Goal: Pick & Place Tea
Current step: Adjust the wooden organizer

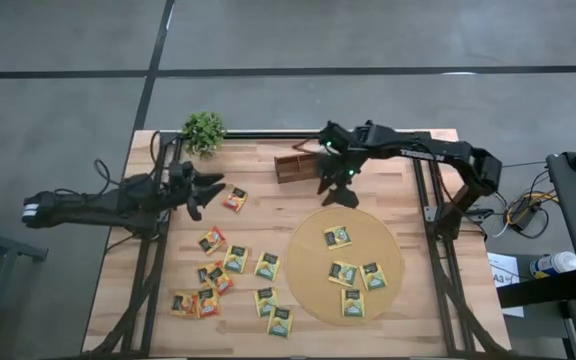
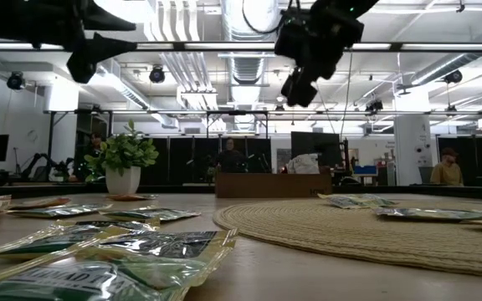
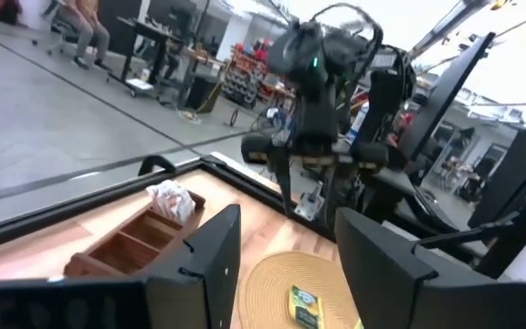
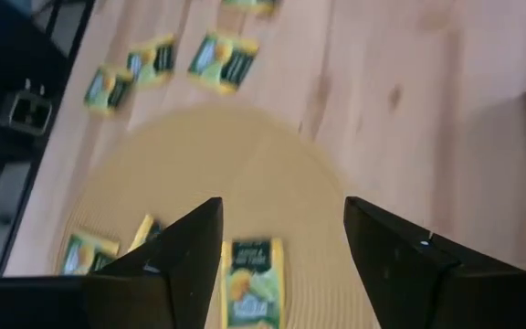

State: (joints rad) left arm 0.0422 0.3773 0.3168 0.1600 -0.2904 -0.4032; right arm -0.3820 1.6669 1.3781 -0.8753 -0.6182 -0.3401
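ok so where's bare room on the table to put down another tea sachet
Bare wood lies right of the mat, up to the table's right edge, and in the strip between the tray and the sachet cluster. The mat's upper left is free too. The lower left is crowded with sachets.

This is a large open robotics lab or industrial workshop. In the low view, bare ventilation ducts [image 2: 253, 25] and pipes run across the upper middle of the frame under strip lights, and white columns [image 2: 408, 146] stand at the right. A person [image 2: 447, 167] sits at a far desk at the right edge. The high view shows a wooden counter [image 1: 408, 175] on a black metal frame, standing on a grey concrete floor [image 1: 68, 40] crossed by dark lines. The left wrist view shows equipment racks [image 3: 254, 78] and cables at top centre.
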